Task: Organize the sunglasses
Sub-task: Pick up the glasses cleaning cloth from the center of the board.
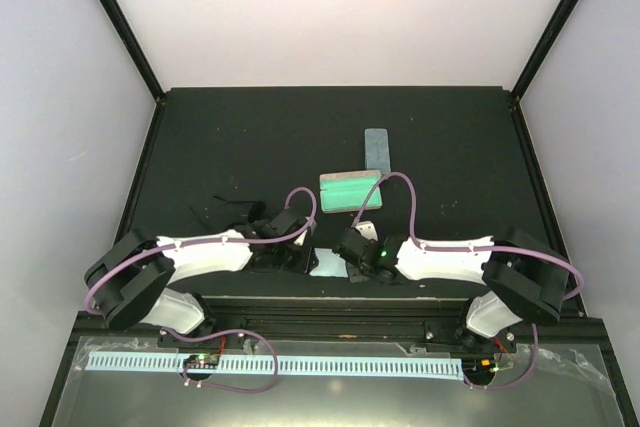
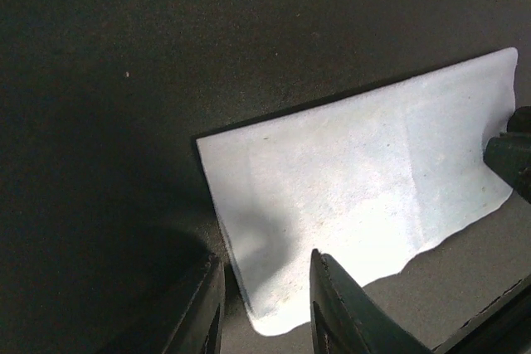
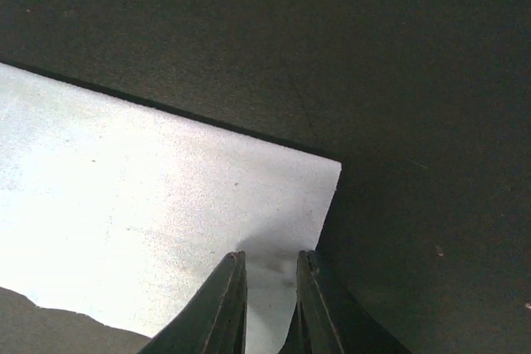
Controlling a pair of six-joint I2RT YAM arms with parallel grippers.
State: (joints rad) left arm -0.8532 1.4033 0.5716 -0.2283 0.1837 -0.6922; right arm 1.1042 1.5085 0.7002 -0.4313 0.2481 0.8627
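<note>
Top external view: what lies on the table [image 1: 250, 137]?

— Toward the far middle sits a blue-grey case [image 1: 376, 147], shut. Just nearer than it is an open case [image 1: 350, 190] with a bright green lining. At the near edge a pale blue cloth [image 1: 328, 263] lies flat between the tips of the two arms. The black sunglasses [image 1: 225, 209] rest on the table left of centre, on the far side of the left arm and well apart from both cases. They are dark against the dark surface and hard to make out.

And the grippers?

— Left wrist view: the left gripper [image 2: 265, 259] is low over the near left corner of the cloth. Its fingers stand a moderate gap apart, and the cloth's corner shows in that gap. The other arm's dark fingertip touches the cloth's right edge. Right wrist view: the right gripper [image 3: 270, 254] is low over the cloth's right end. Its fingers are only narrowly parted, with cloth visible in the slit. I cannot tell whether either pair of fingers touches the fabric.
</note>
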